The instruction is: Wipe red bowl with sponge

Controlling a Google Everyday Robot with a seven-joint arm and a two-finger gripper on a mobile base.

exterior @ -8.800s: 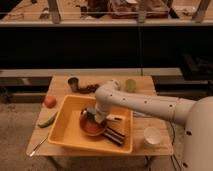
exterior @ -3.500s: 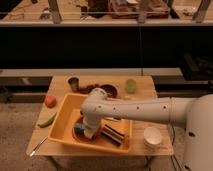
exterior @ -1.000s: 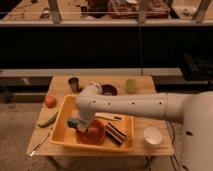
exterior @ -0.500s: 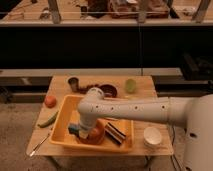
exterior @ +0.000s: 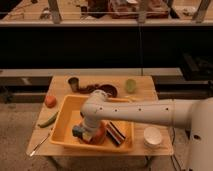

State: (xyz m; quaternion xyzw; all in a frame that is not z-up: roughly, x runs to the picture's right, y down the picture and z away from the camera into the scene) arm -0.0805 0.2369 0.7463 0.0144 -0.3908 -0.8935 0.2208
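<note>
The red bowl [exterior: 98, 136] lies inside a yellow tub [exterior: 66, 111] on the wooden table. My gripper [exterior: 86, 129] reaches down into the tub at the bowl's left rim, at the end of the white arm [exterior: 135, 111]. It is shut on the sponge [exterior: 80, 132], a small block with a blue-green layer and a yellow layer, and presses it against the bowl's left side. The arm hides the bowl's upper part.
A dark striped oblong object [exterior: 116, 133] lies in the tub right of the bowl. On the table stand a maroon bowl [exterior: 108, 91], a green cup [exterior: 130, 85], a metal cup [exterior: 73, 83] and a white cup [exterior: 152, 136]. An orange-red fruit [exterior: 50, 100], a green vegetable [exterior: 47, 120] and a spoon [exterior: 38, 145] lie to the left.
My gripper with the sponge is still at the bowl's left side. Earlier it moved from the tub's middle over to the left.
</note>
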